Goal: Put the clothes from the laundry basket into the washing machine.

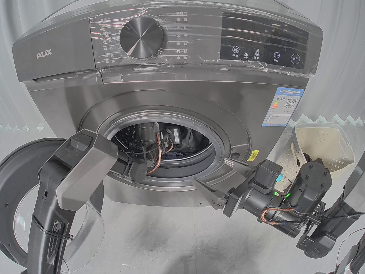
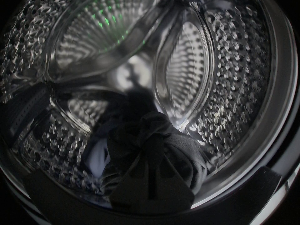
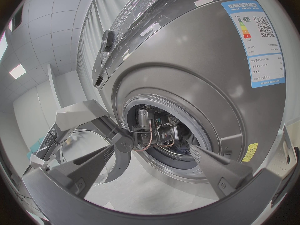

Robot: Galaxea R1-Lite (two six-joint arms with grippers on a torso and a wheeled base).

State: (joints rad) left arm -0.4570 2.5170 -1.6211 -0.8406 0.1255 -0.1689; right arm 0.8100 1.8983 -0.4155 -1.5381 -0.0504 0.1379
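The washing machine [image 1: 243,107] stands with its round opening uncovered. My left arm goes through that opening, wrist [image 1: 146,141] inside the drum. In the drum, my left gripper [image 2: 149,147] has its fingers together on a bunched dark garment [image 2: 140,132] low in the drum [image 2: 237,78]. A grey piece [image 2: 187,160] and a white piece [image 2: 98,160] lie beside it. Dark cloth [image 1: 190,137] shows through the opening. My right gripper [image 1: 209,170] [image 3: 151,150] hangs open and holds nothing, in front of the opening's lower right. The cream laundry basket [image 1: 323,141] stands right of the machine, its visible inside bare.
The machine's door [image 1: 23,195] is swung wide open at the left, behind my left arm. Bare grey floor [image 1: 171,236] lies in front of the machine. A control dial [image 1: 141,37] and a wrapped panel sit on top.
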